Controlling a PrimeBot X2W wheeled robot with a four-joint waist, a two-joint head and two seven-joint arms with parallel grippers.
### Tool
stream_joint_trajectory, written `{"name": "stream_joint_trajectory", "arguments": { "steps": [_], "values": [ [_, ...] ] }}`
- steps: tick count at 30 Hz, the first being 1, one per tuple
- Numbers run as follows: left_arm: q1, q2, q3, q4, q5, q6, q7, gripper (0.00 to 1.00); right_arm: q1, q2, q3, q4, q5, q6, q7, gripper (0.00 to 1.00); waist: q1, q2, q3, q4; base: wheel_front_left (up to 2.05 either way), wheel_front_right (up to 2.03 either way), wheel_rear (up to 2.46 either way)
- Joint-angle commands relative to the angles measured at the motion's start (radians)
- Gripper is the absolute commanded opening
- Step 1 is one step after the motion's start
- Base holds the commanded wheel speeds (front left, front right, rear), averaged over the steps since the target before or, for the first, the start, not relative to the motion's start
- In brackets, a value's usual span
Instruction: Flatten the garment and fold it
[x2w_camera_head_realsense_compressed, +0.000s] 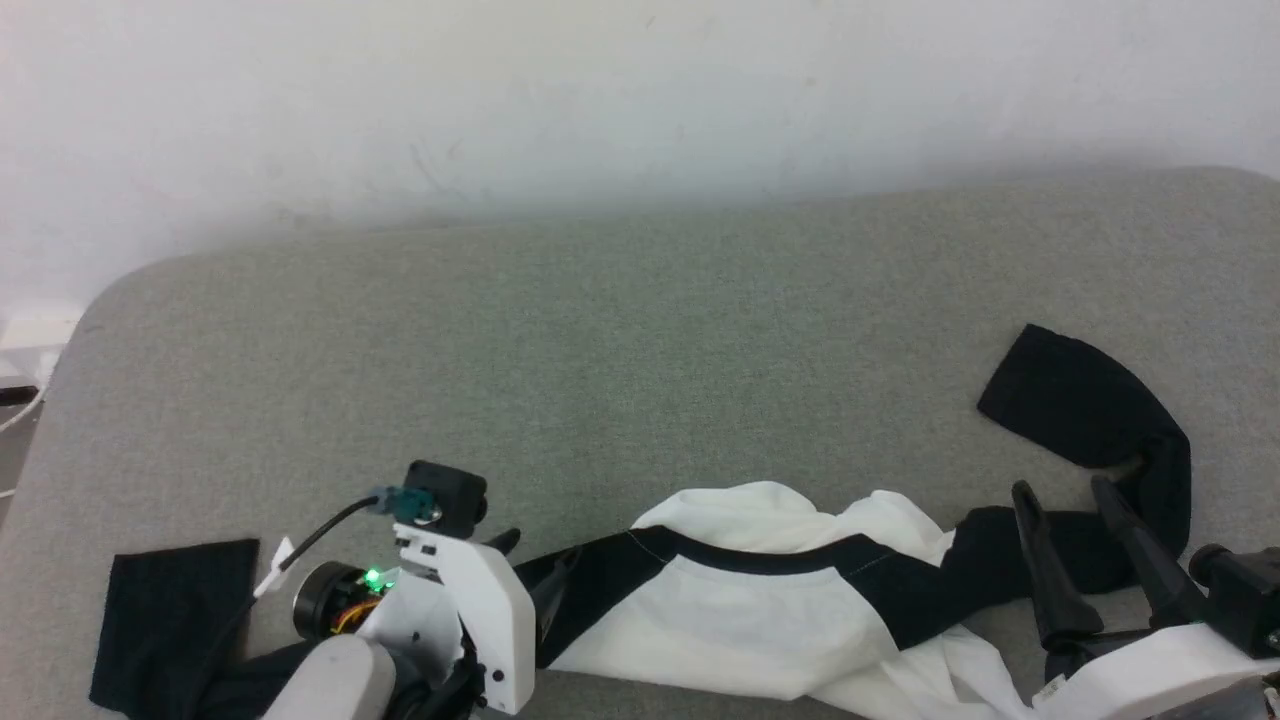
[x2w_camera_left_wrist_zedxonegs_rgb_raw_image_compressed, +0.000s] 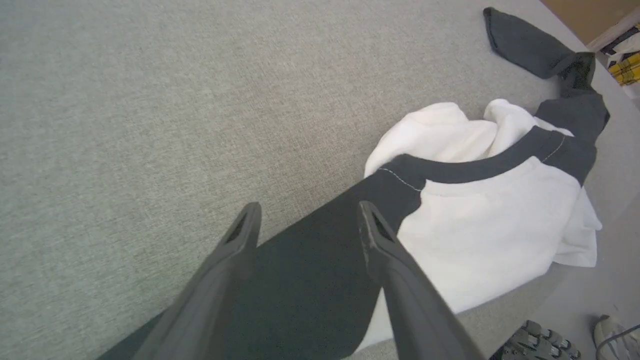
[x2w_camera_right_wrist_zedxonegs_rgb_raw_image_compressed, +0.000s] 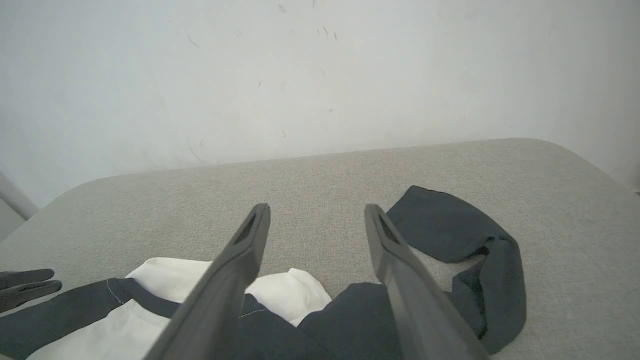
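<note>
Two released claws, left claw (x2w_camera_left_wrist_zedxonegs_rgb_raw_image_compressed: 307, 220) and right claw (x2w_camera_right_wrist_zedxonegs_rgb_raw_image_compressed: 316, 217), are held at the bench's (x2w_camera_head_realsense_compressed: 640, 350) near edge, where the garment (x2w_camera_head_realsense_compressed: 740, 620) is bunched. It could be dragged off that edge if tugged unevenly.

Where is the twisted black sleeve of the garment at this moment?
In the head view the twisted black sleeve lies at the right on the grey padded surface, just beyond the open right gripper, and joins the crumpled garment.
</note>
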Motion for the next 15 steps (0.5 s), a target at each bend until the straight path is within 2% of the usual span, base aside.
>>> {"name": "stream_joint_trajectory", "arguments": {
  "steps": [1,5,8,12,13,14,15],
  "values": [
    [-0.038,0.009,-0.021,0.033,-0.015,-0.028,0.042,1.00,-0.005,0.003,0.002,0.003,0.002,-0.001,0.004,1.00,0.0000,0.0000,0.018,-0.018,0.00,0.00,0.00],
    [-0.098,0.031,-0.061,0.091,-0.023,-0.064,0.102,1.00,-0.016,0.003,0.001,0.016,0.005,-0.001,-0.001,1.00,0.0000,0.0000,0.033,-0.032,0.00,0.00,0.00],
    [-0.127,0.039,-0.084,0.115,-0.029,-0.077,0.121,1.00,-0.021,0.003,0.003,0.021,0.007,-0.001,-0.005,1.00,0.0000,0.0000,0.040,-0.038,0.00,0.00,0.00],
    [-0.172,0.056,-0.146,0.164,-0.075,-0.094,0.197,1.00,-0.036,0.003,0.009,0.039,0.012,-0.001,-0.011,1.00,0.0000,0.0000,0.049,-0.051,0.00,0.00,0.00],
    [-0.180,0.062,-0.161,0.172,-0.088,-0.096,0.214,0.91,-0.039,0.003,0.012,0.044,0.013,-0.001,-0.014,1.00,0.0000,0.0000,0.049,-0.055,0.00,0.00,0.00],
    [-0.188,0.068,-0.174,0.175,-0.099,-0.097,0.222,0.40,-0.041,0.003,0.013,0.049,0.013,-0.001,-0.016,1.00,0.0000,0.0000,0.050,-0.057,0.00,0.00,0.00],
    [-0.195,0.074,-0.181,0.174,-0.102,-0.097,0.215,0.00,-0.042,0.003,0.012,0.053,0.015,-0.001,-0.018,1.00,0.0000,0.0000,0.051,-0.061,0.00,0.00,0.00]
  ]
}}
